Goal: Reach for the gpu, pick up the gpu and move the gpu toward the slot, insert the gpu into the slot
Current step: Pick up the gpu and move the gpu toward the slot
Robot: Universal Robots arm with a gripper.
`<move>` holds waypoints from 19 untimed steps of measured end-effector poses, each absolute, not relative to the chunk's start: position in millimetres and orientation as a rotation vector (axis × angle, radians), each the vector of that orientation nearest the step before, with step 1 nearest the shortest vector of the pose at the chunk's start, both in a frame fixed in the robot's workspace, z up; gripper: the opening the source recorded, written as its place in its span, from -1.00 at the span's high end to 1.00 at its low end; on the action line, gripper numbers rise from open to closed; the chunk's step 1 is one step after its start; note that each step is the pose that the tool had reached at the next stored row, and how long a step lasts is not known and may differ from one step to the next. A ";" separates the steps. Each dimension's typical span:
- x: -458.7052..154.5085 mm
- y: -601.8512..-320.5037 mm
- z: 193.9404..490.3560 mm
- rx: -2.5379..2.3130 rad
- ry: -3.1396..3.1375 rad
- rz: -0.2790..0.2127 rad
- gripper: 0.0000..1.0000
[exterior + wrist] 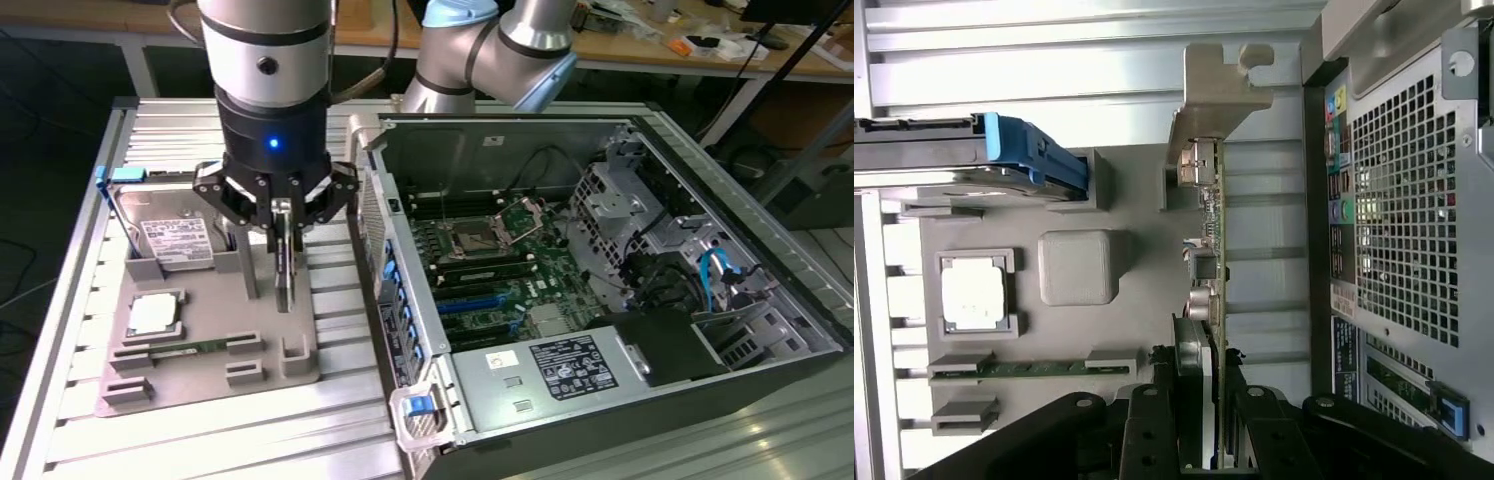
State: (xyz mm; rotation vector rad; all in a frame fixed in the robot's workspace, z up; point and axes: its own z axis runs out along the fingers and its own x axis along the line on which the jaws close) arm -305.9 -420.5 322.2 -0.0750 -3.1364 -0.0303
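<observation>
One black multi-fingered gripper [282, 212] on the silver-and-black robot arm is clamping the gpu [283, 268], a thin, flat dark-green circuit card with a silvery metal end bracket [1216, 92]. Its fingers [1192, 395] are pressing in narrowly on the card's two faces, and nothing else is sitting in their grasp.

The gpu is standing edge-on just below the gripper, over the grey moulded plastic tray [200, 378]. It is on the side of the tray nearer the open grey computer case [747, 330]. Whether its lower edge is resting on the tray or is clear of it cannot be told.

The slot [474, 299], a long narrow blue plastic connector strip on the green motherboard [541, 255], is lying inside the case. It is well apart from the card, toward the exterior view's right, and is sitting empty.

Judging by its build, the card is going to handle as light and stiff but fragile, since small components are standing proud of one face. The safest hold is looking like bare board on both flat faces, away from those parts and the contact edge. Being so slim and smooth, it is likely to tilt or slip in a narrow pinch, so an even, firm squeeze is mattering more than force.
</observation>
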 end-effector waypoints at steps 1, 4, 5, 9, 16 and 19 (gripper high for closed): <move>-305.9 -420.5 325.6 -0.075 -3.136 -0.030 0.44; -305.9 -420.4 335.2 -0.075 -3.136 -0.030 0.44; -305.9 -420.4 338.3 -0.075 -3.136 -0.030 0.44; -305.9 -420.4 350.5 -0.075 -3.136 -0.029 0.44; -305.9 -420.4 369.1 -0.075 -3.136 -0.028 0.44; -305.9 -420.4 375.5 -0.075 -3.136 -0.026 0.44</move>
